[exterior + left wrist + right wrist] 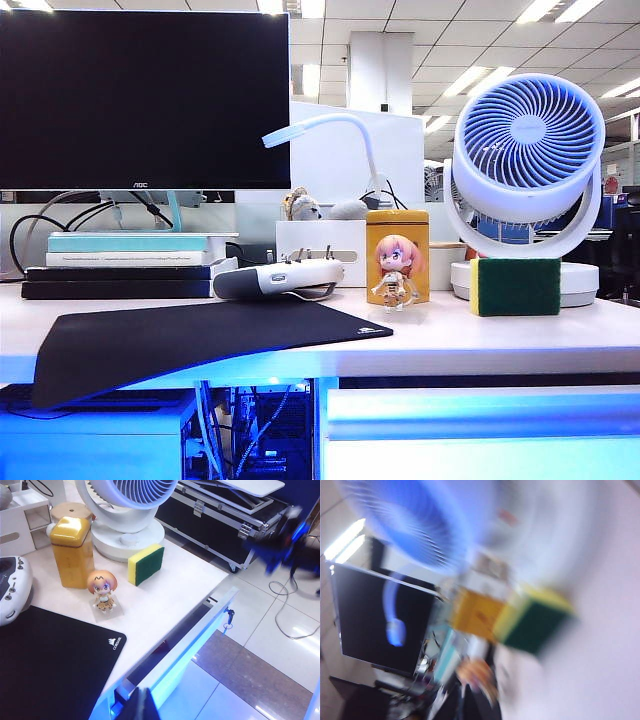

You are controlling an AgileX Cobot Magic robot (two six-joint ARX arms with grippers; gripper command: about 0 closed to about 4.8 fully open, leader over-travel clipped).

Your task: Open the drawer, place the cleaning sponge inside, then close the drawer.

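While the cleaning sponge (516, 287) stands on edge on the white desk (450, 335), green face to the exterior camera and yellow foam along its left side, neither gripper touches it. It sits at 3 o'clock from the yellow tin (397, 255), apart from it, with the small cartoon figure (396, 272) in front of the tin, and the white fan (527, 150) rises at 12 o'clock just behind the sponge. A black mouse mat (180, 340) lies at 9 o'clock, well apart, on the desk's left half. Below the desktop at 6 o'clock from the sponge is the drawer (480, 430), its pale front lit blue, with a dark gap between it and the desk edge. The left gripper (137, 705) shows only as a dark tip over the drawer's front edge; its fingers are fully shut. The right gripper (470, 707) is a dark smear in its own heavily blurred wrist view, its fingers closed together, and the blur hides whether anything is between them; the sponge appears there beside the tin.
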